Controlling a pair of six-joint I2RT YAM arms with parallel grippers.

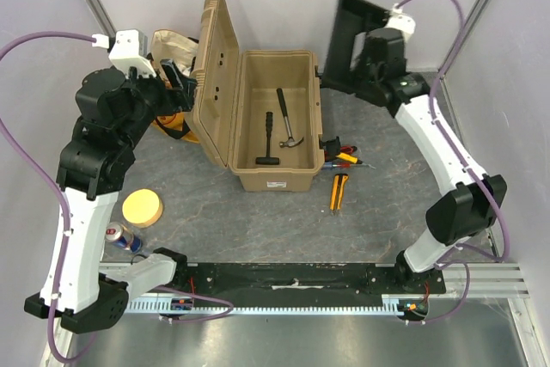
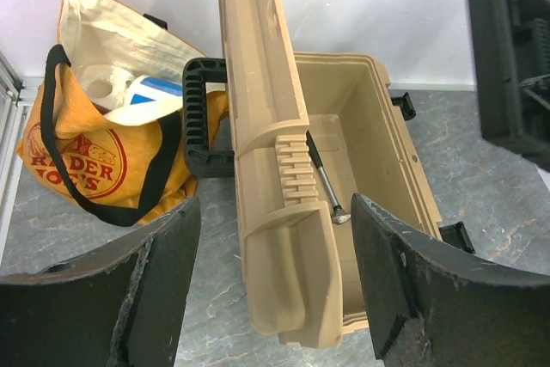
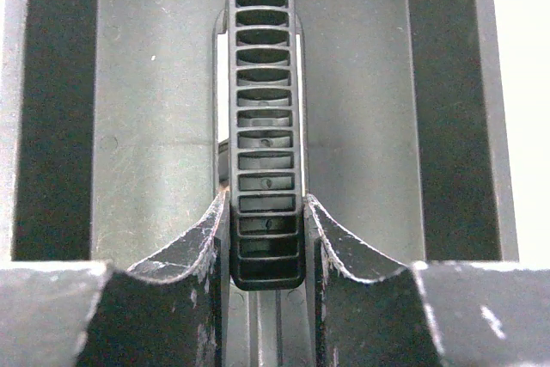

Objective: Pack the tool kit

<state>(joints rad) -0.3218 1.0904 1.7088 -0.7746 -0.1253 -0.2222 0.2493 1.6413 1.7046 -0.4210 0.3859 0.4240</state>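
Observation:
The tan tool kit box (image 1: 275, 174) stands open mid-table, its lid (image 1: 219, 75) upright on the left. Two hammers (image 1: 288, 122) lie inside. My right gripper (image 1: 371, 51) holds the black inner tray (image 1: 348, 36) in the air at the back right of the box. In the right wrist view it (image 3: 266, 247) is shut on the tray's ribbed handle (image 3: 266, 109). My left gripper (image 1: 176, 83) is open beside the lid. In the left wrist view its fingers (image 2: 163, 290) stand wide either side of the lid's near end (image 2: 284, 247), apart from it.
Red, yellow and black-handled tools (image 1: 344, 157) and a yellow-black knife (image 1: 338, 192) lie right of the box. An orange cloth bag (image 2: 94, 143) sits behind the lid. A yellow disc (image 1: 143, 207) and a can (image 1: 125, 236) lie front left.

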